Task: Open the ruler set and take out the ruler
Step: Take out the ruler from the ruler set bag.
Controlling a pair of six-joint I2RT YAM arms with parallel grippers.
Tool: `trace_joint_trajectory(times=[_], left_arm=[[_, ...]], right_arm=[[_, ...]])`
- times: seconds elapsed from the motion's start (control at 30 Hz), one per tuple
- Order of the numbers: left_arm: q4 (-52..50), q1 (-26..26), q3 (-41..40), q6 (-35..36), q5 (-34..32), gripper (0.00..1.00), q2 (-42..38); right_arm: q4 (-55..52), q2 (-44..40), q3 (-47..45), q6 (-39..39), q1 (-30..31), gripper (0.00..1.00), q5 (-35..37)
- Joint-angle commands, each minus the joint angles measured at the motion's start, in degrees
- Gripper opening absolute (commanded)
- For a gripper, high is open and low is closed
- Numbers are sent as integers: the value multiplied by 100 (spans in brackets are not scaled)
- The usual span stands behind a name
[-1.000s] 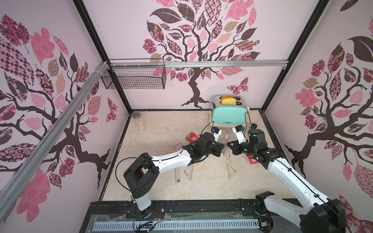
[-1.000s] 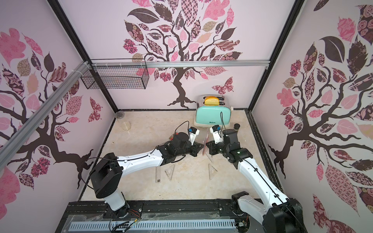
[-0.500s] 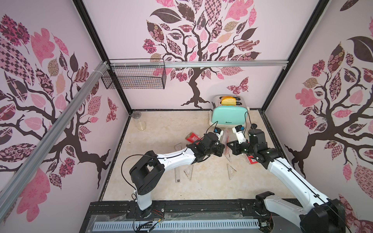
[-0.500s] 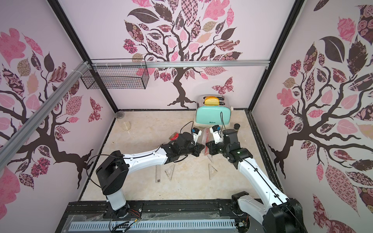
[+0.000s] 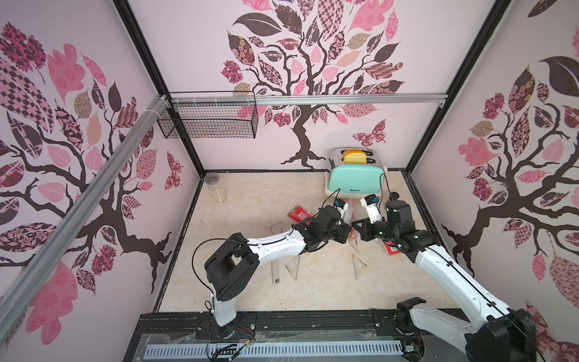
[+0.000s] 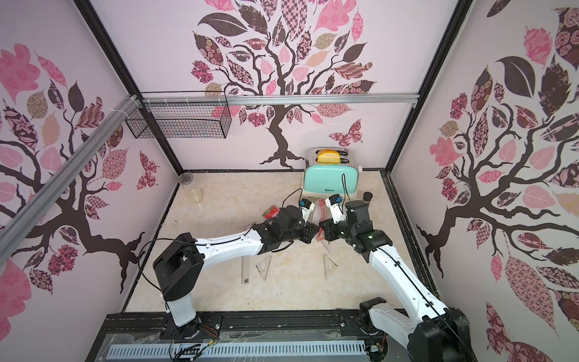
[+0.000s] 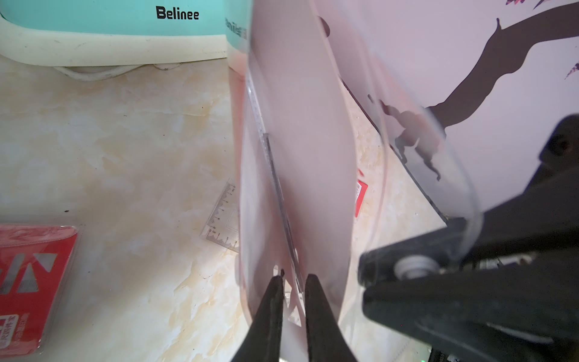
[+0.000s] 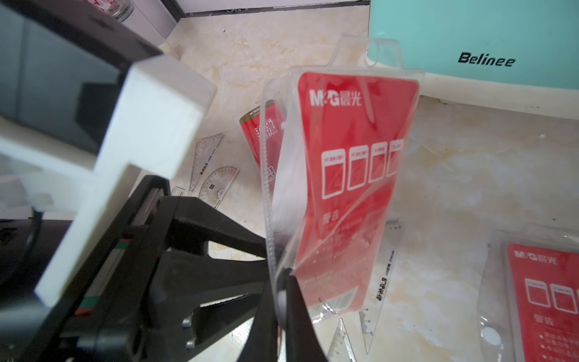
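Right pincer (image 8: 282, 279): we see it clamped on the side edge of the M&G ruler set pouch (image 8: 347, 175), low down near its corner.
Left pincer (image 7: 293, 282): tips slightly apart, inside the pouch mouth.
Clear ruler (image 7: 274, 175): in the pouch, its end between our left tips.

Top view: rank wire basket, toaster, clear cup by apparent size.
1. wire basket
2. toaster
3. clear cup
Basket hangs higher, nearer the camera, so its true lead is unsure.

In a top view, left gripper (image 5: 344, 233) and right gripper (image 5: 358, 230) meet at the ruler set (image 5: 352, 213); toaster (image 5: 355, 182) stands at their 12 o'clock.
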Motion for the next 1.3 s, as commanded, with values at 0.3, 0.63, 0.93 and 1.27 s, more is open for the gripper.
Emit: trace_joint_trajectory(times=[0.3,0.63,0.93,1.27], left_arm=[[312,25,338,-137,136,19,412],[435,82,31,-190,86,1,113],[-28,82,-245,-52,-55,0,-593],[-252,38,-874,-53,280,0,-1555]], right_arm=[[55,-88,266,-25,32,0,-174],[13,-95,237,-25,27,0,124],[-6,162,179,-10,37,0,820],[64,166,138,159,37,0,1629]])
